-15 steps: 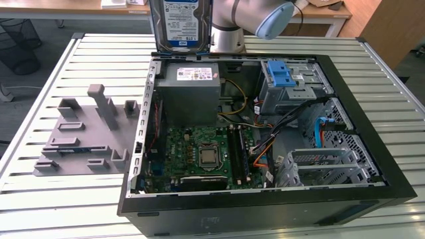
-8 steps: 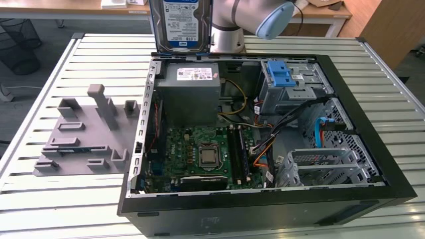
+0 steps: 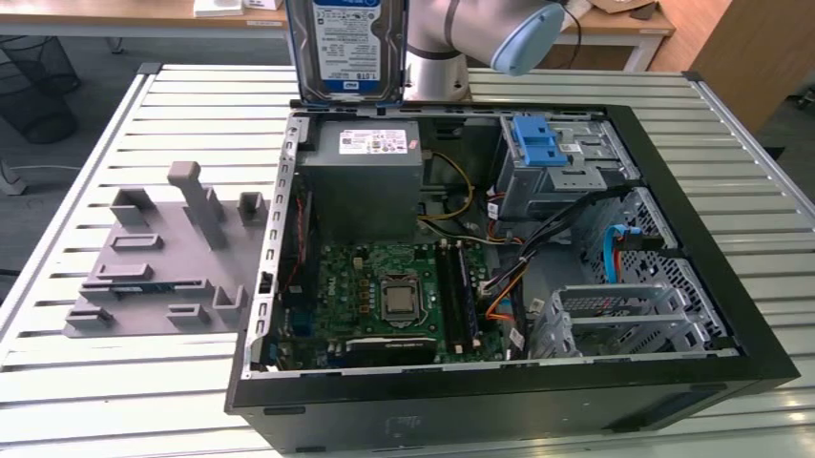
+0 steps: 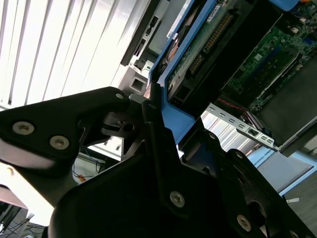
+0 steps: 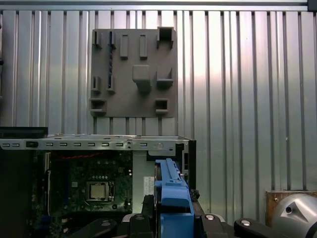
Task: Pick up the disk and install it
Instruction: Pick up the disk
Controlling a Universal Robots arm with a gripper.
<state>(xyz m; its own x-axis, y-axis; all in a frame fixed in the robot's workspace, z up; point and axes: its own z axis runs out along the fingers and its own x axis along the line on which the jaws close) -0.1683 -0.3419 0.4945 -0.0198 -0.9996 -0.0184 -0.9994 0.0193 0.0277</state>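
Disk point(image 3: 344, 48) held upright, blue frame clamped in closed claw point(image 5: 171, 210), raised above open computer case point(image 3: 713, 363) near surface point(image 3: 128, 382) edge farthest in exterior view; arm point(image 3: 478, 38) bent behind.

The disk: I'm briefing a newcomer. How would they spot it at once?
Find the open black computer case on the slatted table. Above its far rim, beyond the grey power-supply box, the disk stands upright in the air beside the arm. Unlike the blue latch inside, it is a flat silver slab with a blue-and-white label.
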